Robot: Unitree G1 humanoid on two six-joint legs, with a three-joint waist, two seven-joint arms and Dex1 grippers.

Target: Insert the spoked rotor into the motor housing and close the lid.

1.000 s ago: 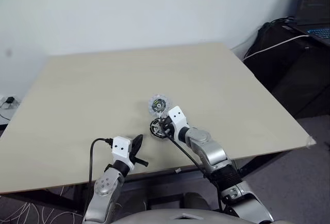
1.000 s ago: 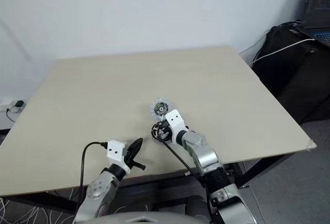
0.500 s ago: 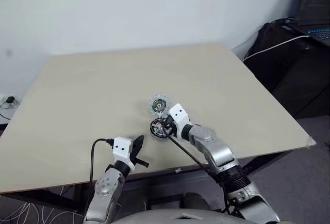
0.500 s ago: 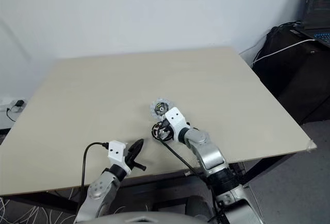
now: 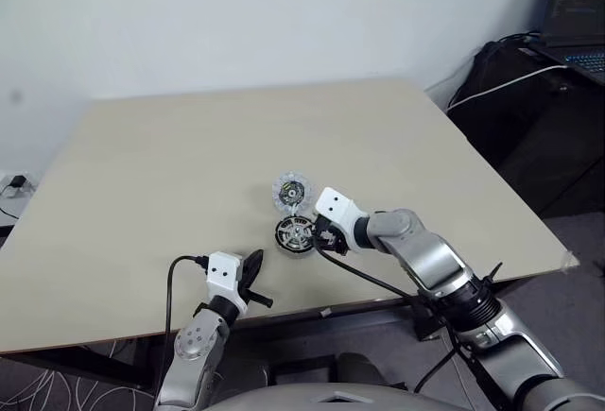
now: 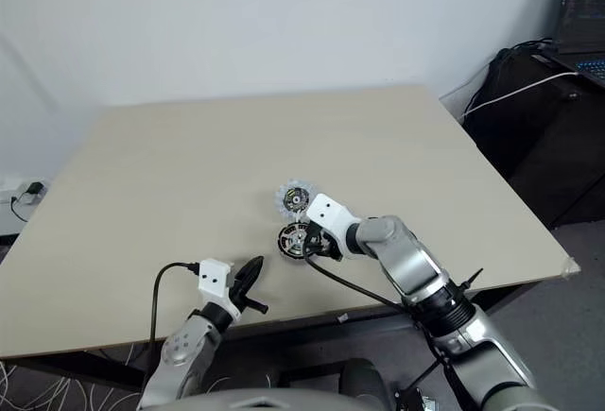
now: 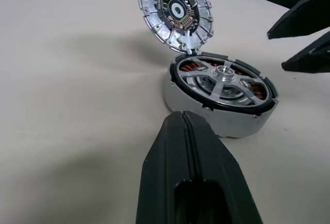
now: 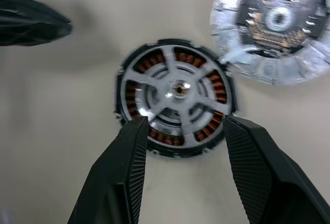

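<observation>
The spoked rotor (image 8: pixel 178 90) lies flat inside the motor housing (image 7: pixel 206 115), and copper windings show between its silver spokes. The housing (image 5: pixel 294 234) rests on the table near the front edge. Beside it, touching its rim, the lid (image 7: pixel 175 10) stands tilted up with its scalloped inner face and dark centre showing. My right gripper (image 8: pixel 183 122) hovers open just above the housing, one finger on each side, holding nothing. My left gripper (image 7: pixel 186 126) is shut and empty, a short way to the left of the housing and pointing at it.
The pale wooden table (image 5: pixel 189 156) stretches wide behind the parts. Its front edge (image 5: pixel 312 309) runs close to both grippers. A dark cabinet with cables (image 5: pixel 529 99) and a laptop (image 5: pixel 579 5) stand off the table's right side.
My right gripper was shut down on the housing; it has opened and drawn up and to the right, leaving the rotor seated. The left gripper has not moved.
</observation>
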